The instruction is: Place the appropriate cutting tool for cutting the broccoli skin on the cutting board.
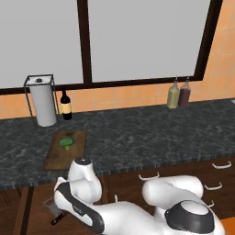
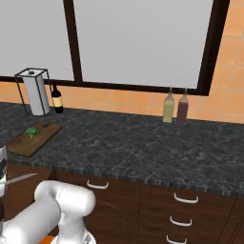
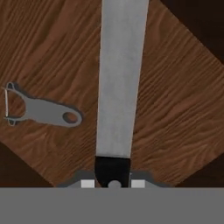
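Knife [image 3: 120, 78] runs straight up the hand view, its long silvery blade pointing away from the tool [image 3: 113, 183], whose two pads are clamped together on the black handle at the bottom of that view. To the left of the blade in the same view lies a grey peeler [image 3: 41, 110] with a looped head, on a brown wooden surface [image 3: 175, 100] with clear grain; the peeler sits apart from the blade, not touching it.

In the left base view, going from the left, a paper towel roll [image 1: 42, 104] stands in a dark wire holder at the back of the dark speckled desk [image 1: 151, 133], with a dark bottle [image 1: 66, 106] just beside it. In front of these lies the cutting board [image 1: 55, 158], flat on the desk near its front edge, and the broccoli [image 1: 67, 143] rests on the board's far half. The knife is off the board, held low in front of the desk's edge, below the board and left of the arm's elbow; its black handle end [image 1: 57, 220] peeks out there. Farther right, well apart from the board, two bottles, a yellowish one [image 1: 173, 95] and a dark red one [image 1: 184, 94], stand side by side against the orange tiled wall.

In the right base view the blade tip [image 2: 21, 179] shows at the far left, below desk height.
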